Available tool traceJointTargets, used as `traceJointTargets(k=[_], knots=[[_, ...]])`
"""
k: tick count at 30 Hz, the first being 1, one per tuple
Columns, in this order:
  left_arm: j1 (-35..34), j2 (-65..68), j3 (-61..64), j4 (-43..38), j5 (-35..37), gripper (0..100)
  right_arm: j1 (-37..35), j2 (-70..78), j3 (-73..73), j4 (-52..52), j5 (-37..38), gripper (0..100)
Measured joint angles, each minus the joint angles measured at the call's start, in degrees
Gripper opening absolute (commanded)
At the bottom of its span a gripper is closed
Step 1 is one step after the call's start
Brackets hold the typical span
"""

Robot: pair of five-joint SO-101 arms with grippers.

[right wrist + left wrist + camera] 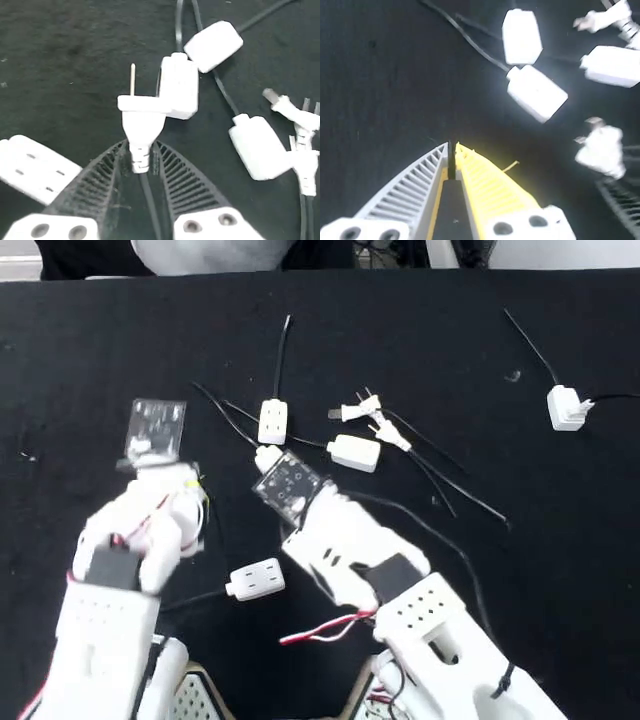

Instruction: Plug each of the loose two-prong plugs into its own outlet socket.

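Clamps plug (142,112) in right gripper (140,150), centre frame; holds left gripper (451,146) pinched together, empty. Risks bare prong (132,77) beside socket (179,87) missing slot, shoving loose socket away.

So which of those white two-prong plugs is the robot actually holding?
The white two-prong plug pinched in the right gripper; the other loose plugs lie free on the black table.

The table (90,330) looks like matt black cloth; the plug (142,120) and outlet socket (32,167) are smooth white plastic, its prong (132,79) metal.
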Motion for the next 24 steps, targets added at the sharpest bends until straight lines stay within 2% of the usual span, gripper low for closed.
traceJointTargets(k=[8, 15, 24], knots=[[2.29, -27.60, 13.27, -2.02, 0.35, 3, -2.02, 0.00, 0.00, 0.00, 1.23, 1.1], [11.25, -31.03, 18.20, -5.63, 0.53, 3, -5.63, 0.00, 0.00, 0.00, 3.69, 1.1], [13.27, -31.03, 19.43, -7.47, 2.11, 3, -5.89, 0.00, 0.00, 0.00, 3.87, 1.1]])
